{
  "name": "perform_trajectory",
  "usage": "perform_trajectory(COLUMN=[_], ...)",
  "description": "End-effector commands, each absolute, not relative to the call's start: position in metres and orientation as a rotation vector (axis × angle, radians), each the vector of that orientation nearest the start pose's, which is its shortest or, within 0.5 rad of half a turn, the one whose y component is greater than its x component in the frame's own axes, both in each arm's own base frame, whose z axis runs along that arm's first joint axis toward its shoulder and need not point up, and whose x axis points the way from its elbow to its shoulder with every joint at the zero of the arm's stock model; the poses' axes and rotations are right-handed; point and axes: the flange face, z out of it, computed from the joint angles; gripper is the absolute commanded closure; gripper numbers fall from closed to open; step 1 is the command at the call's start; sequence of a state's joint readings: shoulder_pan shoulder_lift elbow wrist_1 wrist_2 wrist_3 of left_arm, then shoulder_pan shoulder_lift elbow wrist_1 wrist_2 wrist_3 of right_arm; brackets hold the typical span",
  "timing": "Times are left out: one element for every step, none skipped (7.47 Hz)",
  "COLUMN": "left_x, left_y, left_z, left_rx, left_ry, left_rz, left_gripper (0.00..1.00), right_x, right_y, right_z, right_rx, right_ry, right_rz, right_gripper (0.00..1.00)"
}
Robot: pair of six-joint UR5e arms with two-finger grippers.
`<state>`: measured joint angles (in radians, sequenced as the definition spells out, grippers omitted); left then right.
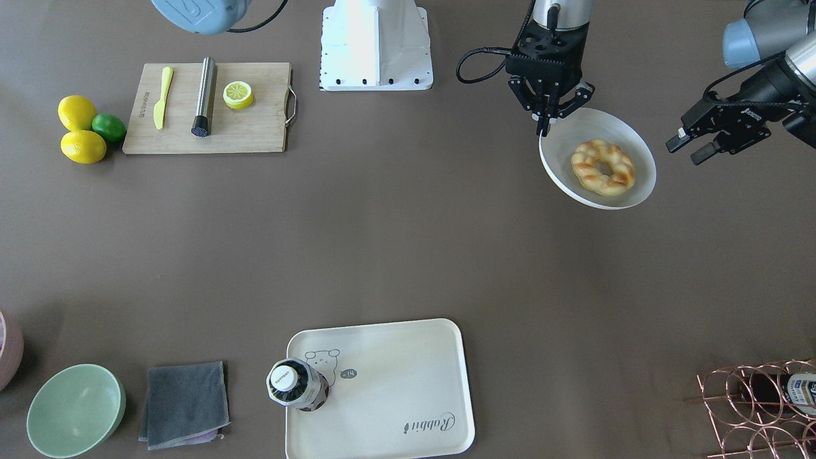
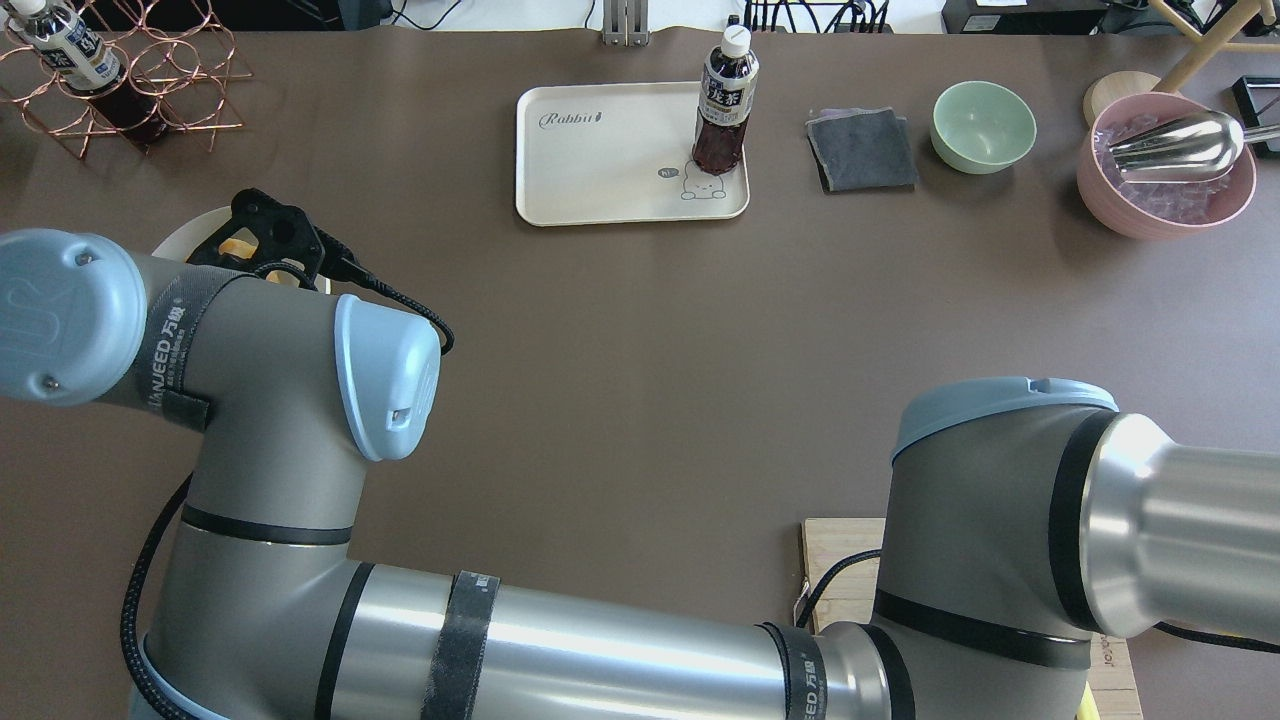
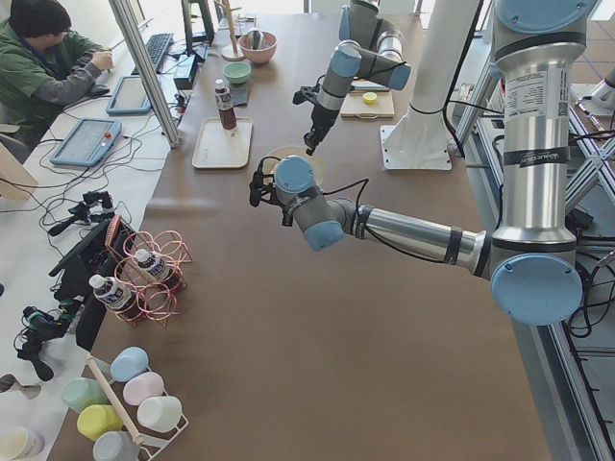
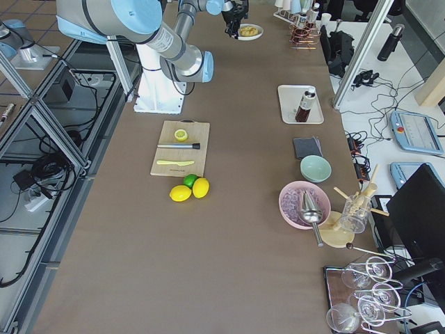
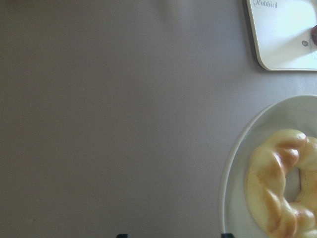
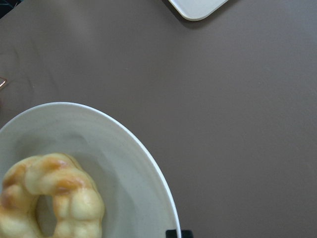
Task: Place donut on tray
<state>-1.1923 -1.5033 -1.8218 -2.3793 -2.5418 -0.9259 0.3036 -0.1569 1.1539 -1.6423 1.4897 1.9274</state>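
1. Donut [image 1: 603,167]: lies flat inside a round white plate [image 1: 561,182], a little off-centre, w/ bare plate surface showing all around it. It does not touch the rim.

2. R gripper [image 1: 542,127]: points down at the plate edge nearest the robot base [image 1: 376,48]. Fingers are drawn together and pinch the rim. In the R wrist view one fingertip sits on that rim, apart from the donut.

3. L gripper [image 1: 688,148]: hangs beside the plate on the outer side, angled toward it. Fingers are spread w/ nothing between them and no contact w/ plate or donut.

4. Tray [image 1: 395,382]: sits at the operators' edge of the table, well apart from the plate. A tea bottle [image 1: 296,384] stands upright on the corner by the bear drawing. The remaining tray surface, incl. the "Rabbit" script end, is bare.

5. Open room: bare brown tabletop [image 1: 408,242] runs between plate and tray. A copper wire rack [image 1: 752,408] occupies the table corner on the plate's side, well apart from the tray.
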Motion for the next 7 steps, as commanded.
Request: perform_trajectory(left_x=[0.13,0.133,0.137,0.14,0.144,0.148,0.152], left_y=[-0.444,-0.442,-0.442,-0.444,-0.444,-0.445,-0.448], left_z=[0.458,0.456,0.455,0.451,0.449,0.446,0.44], left_rx=[0.175,0.172,0.168,0.169,0.167,0.146,0.137], left_ry=[1.25,1.253,1.255,1.258,1.261,1.267,1.274], left_rz=[0.021,0.029,0.036,0.042,0.05,0.028,0.02], left_gripper=[0.33,0.33,0.35,0.37,0.39,0.52,0.67], right_x=[-0.696,-0.698,-0.701,-0.701,-0.702,-0.703,-0.704], right_y=[-0.365,-0.366,-0.367,-0.366,-0.363,-0.362,-0.36], right_z=[-0.127,-0.13,-0.129,-0.129,-0.129,-0.129,-0.129], right_rx=[0.049,0.05,0.05,0.049,0.047,0.047,0.044], right_ry=[-0.949,-0.969,-0.973,-0.974,-0.974,-0.974,-0.974], right_rz=[0.651,0.65,0.65,0.649,0.646,0.643,0.641], right_gripper=[1.0,1.0,1.0,1.0,1.0,1.0,1.0])
